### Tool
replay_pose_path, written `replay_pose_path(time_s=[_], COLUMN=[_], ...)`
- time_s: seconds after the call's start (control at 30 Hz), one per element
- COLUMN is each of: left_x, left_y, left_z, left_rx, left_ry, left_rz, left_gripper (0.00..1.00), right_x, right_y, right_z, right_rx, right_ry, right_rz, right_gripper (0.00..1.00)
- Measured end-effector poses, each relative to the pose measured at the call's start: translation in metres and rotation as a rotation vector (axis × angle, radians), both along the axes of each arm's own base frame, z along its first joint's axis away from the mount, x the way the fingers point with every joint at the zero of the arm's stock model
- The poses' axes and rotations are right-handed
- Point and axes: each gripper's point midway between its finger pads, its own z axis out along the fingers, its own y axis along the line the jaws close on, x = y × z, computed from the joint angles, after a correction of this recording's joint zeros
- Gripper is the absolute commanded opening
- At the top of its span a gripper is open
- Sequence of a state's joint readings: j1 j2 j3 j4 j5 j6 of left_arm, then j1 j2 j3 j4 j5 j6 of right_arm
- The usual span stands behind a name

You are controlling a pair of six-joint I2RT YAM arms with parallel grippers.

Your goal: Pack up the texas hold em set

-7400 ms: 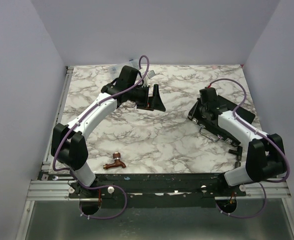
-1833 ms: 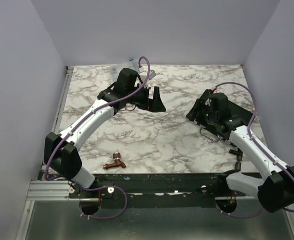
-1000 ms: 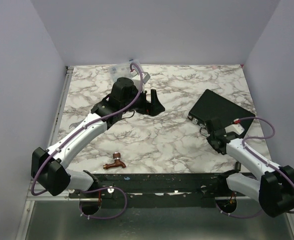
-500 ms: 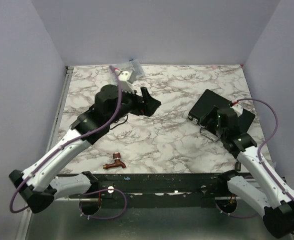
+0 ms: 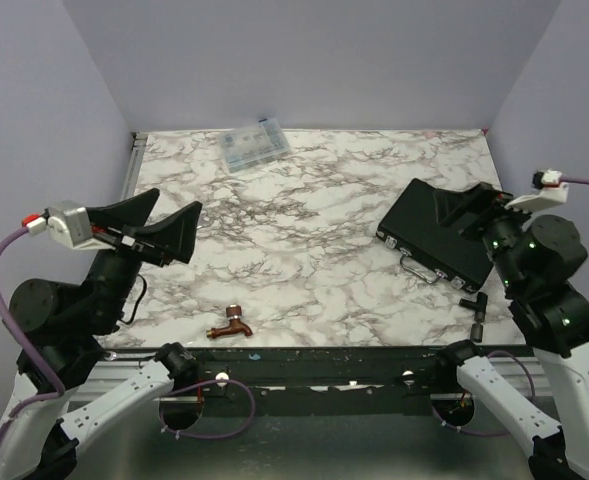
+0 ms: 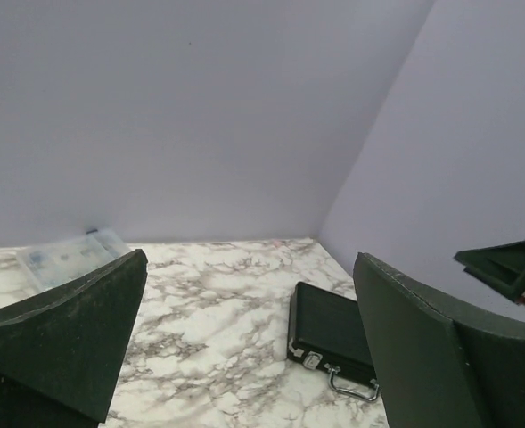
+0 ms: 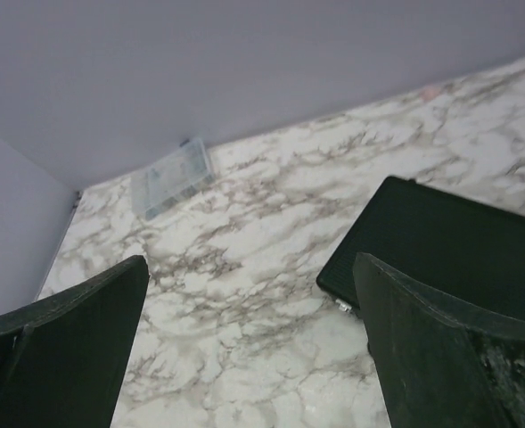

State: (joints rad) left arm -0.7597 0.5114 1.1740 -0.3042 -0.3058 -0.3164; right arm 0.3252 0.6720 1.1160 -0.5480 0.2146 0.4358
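Note:
The texas hold em set shows only as a black hard case (image 5: 432, 233), lid shut, flat on the right of the marble table (image 5: 304, 270), silver latches and handle toward the front. Its chips, cards and discs are hidden inside. My left gripper (image 5: 177, 202) is open and empty, raised high above the table's left side. My right gripper (image 5: 477, 208) hangs open and empty above the case's right end, not touching it. The left wrist view has the case (image 6: 326, 323) far below between my fingers (image 6: 70, 334). The right wrist view looks down at the case (image 7: 458, 239).
A clear plastic compartment box (image 5: 256, 146) lies at the back edge; the wrist views show this box (image 6: 64, 259) (image 7: 171, 178) too. A copper faucet (image 5: 231, 324) lies near the front left. A small black part (image 5: 474, 300) sits right of the case's handle.
Both arms have pulled back and risen off the table. The right gripper has opened wide and left the case, which lies shut. The left gripper moved away from the back middle.

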Motion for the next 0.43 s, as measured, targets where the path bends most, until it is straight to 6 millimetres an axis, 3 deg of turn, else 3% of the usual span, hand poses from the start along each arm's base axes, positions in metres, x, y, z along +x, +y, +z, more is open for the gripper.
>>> replay_pose_path(time_s=[0.23,0.33,0.43], left_x=[-0.027,-0.037,-0.041], left_y=[0.031,0.042,0.046], left_z=[0.002,0.0,-0.004], left_rx=[0.001,-0.007,-0.011], left_ry=[-0.068,-0.086,-0.088], left_rz=[0.03,0.036,0.04], left_gripper=[0.99,0.99,0.99], right_x=[-0.044,-0.057,-0.06], right_y=[-0.038,-0.046,-0.048], right_z=[0.074,0.092,0.097], right_rx=[-0.016,-0.004,0.005], right_ry=[-0.203,-0.262,-0.288], right_rz=[-0.111,-0.128,-0.138], right_gripper=[1.0,1.0,1.0])
